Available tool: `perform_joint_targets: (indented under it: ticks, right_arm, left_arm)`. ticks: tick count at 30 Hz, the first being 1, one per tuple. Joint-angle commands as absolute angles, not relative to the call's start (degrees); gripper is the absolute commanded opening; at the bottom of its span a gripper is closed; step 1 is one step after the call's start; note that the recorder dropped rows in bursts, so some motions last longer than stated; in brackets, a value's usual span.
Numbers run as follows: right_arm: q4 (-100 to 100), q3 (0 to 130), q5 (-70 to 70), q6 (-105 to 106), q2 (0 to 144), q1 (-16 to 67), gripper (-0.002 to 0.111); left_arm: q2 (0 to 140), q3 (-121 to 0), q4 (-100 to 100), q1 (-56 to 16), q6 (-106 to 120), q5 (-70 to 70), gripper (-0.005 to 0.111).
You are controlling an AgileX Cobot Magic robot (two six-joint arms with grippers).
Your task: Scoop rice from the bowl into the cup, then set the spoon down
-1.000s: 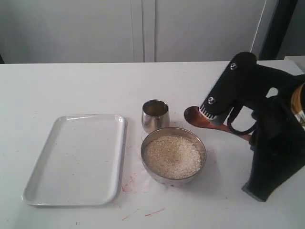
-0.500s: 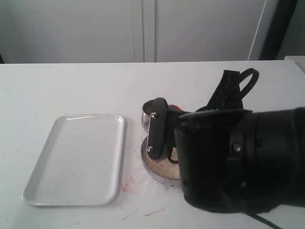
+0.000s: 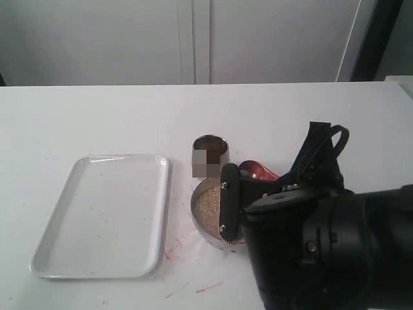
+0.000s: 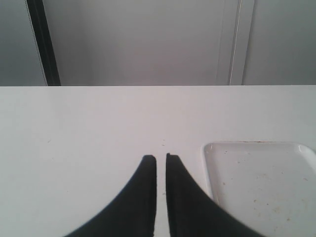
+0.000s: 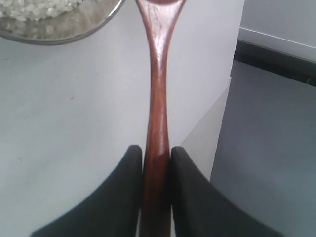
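Observation:
My right gripper (image 5: 157, 154) is shut on the slim handle of the dark reddish-brown wooden spoon (image 5: 158, 94). In the exterior view the spoon's scoop (image 3: 258, 171) shows at the far right rim of the steel bowl (image 3: 195, 210). The bulky right arm (image 3: 329, 252) hides most of the bowl, leaving a patch of rice (image 3: 206, 208) visible. The right wrist view catches the bowl's rim (image 5: 74, 33) with rice (image 5: 34, 9) beside the scoop. The small steel cup (image 3: 211, 147) stands just behind the bowl. My left gripper (image 4: 161, 158) is slightly open and empty, well above the bare table.
A white rectangular tray (image 3: 103, 213) lies left of the bowl; its corner (image 4: 261, 187) shows beside my left gripper. Red marks (image 3: 177, 248) stain the table in front of the bowl. The table's right edge (image 5: 224, 106) runs near the spoon handle.
The right arm has swung in front of the bowl and closer to the camera, hiding most of it. The spoon's scoop has dropped slightly to the bowl's far rim.

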State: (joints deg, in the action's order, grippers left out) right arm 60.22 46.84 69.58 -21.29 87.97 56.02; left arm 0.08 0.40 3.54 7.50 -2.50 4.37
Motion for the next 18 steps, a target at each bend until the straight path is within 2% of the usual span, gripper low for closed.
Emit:
perform_joint_targets:
  ticks: [1,18]
  right_arm:
    - [61.0,46.6,70.0,-22.2,91.0,55.9,0.0]
    - [63.7,46.7,69.1,-26.4,95.4,54.9,0.0]
  left_arm:
    - [0.0,0.0,3.8,7.3,-2.8,4.7,0.014]
    - [0.0,0.0,3.8,7.3,-2.8,4.7,0.014]
